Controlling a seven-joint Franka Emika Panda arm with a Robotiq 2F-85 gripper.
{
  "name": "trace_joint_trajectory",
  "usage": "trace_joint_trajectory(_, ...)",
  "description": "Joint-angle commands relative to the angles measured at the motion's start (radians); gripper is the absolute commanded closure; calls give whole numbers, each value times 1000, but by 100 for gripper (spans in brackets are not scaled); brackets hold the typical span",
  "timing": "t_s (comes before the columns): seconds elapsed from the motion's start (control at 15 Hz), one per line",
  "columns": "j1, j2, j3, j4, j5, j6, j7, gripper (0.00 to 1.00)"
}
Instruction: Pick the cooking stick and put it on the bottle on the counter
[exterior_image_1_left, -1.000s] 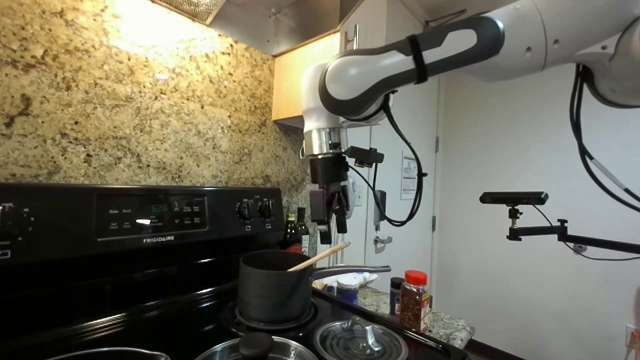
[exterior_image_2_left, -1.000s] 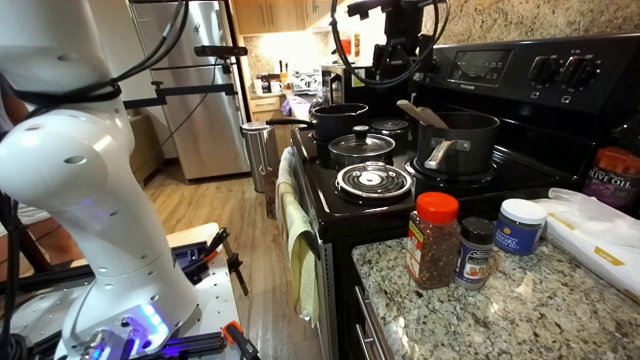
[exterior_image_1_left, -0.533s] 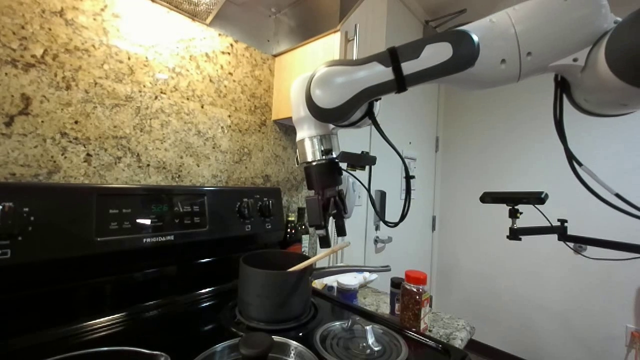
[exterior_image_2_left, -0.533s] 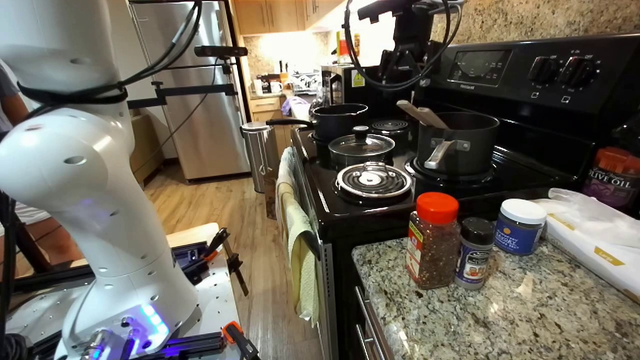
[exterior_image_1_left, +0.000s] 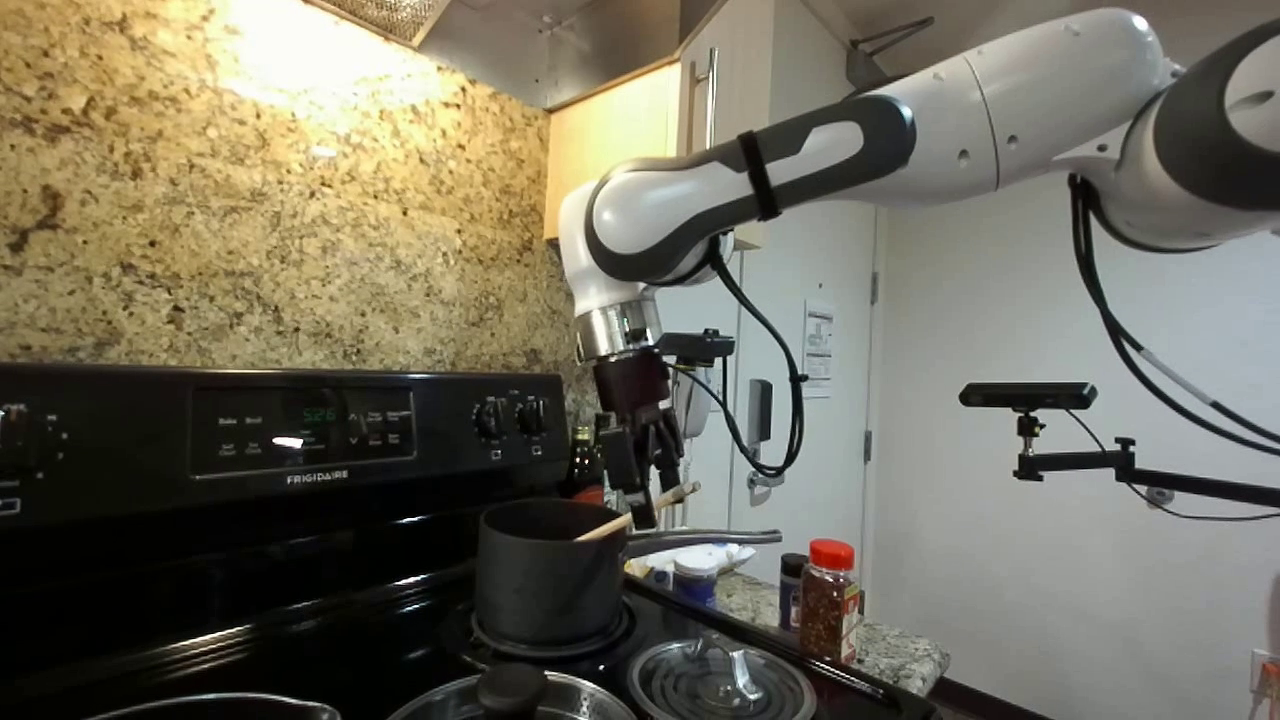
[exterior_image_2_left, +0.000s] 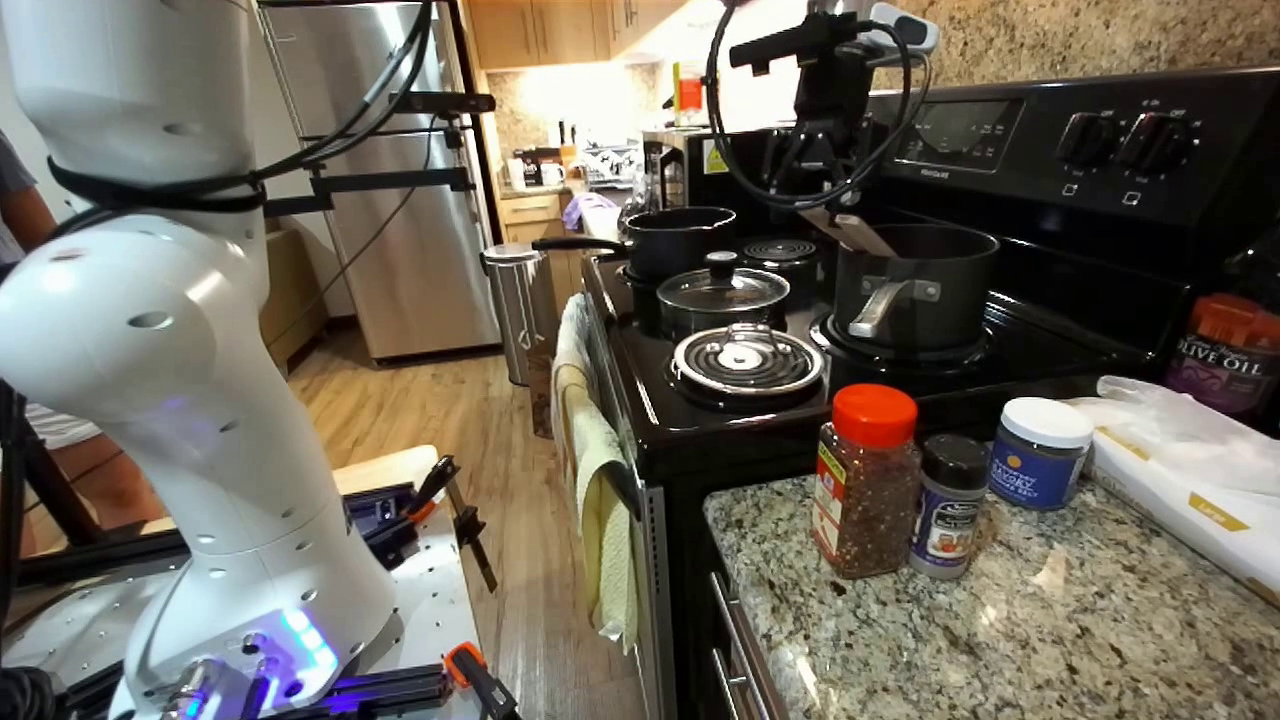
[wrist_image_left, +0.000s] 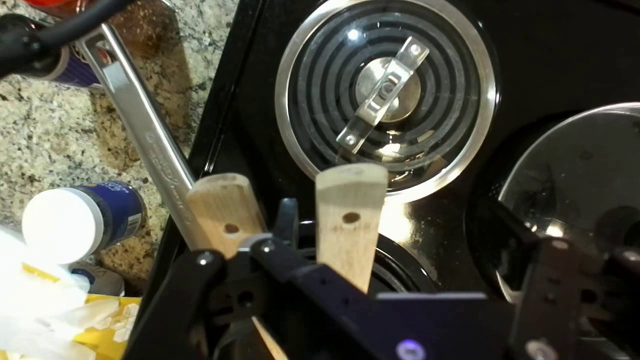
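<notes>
Black pot (exterior_image_1_left: 548, 590) at the rear corner of the stove (exterior_image_1_left: 845, 695) nearest the counter (exterior_image_1_left: 895, 650). Wooden stick (exterior_image_1_left: 605, 529) leans in it, upper end past the rim. Gripper (exterior_image_1_left: 658, 507) right at the stick, fingers apart; can't tell if touching. Red-capped bottle (exterior_image_1_left: 829, 605) upright near the counter's front corner, stove side.

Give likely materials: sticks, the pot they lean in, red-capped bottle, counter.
Sticks: wood, looks unvarnished; pale streaky grain.
Pot: probably metal, dark matte finish; only dull highlights.
Red-capped bottle: likely clear plastic, possibly glass; see-through sides.
Counter: polished granite or lookalike; speckled, with glossy glints.
</notes>
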Motion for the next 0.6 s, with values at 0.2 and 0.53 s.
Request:
trace_joint_trajectory(0.2, -5, 59, 7, 74, -1, -51, -33, 59)
trace_joint_trajectory(0.53, -4, 67, 5, 95, -9, -76, -32, 92)
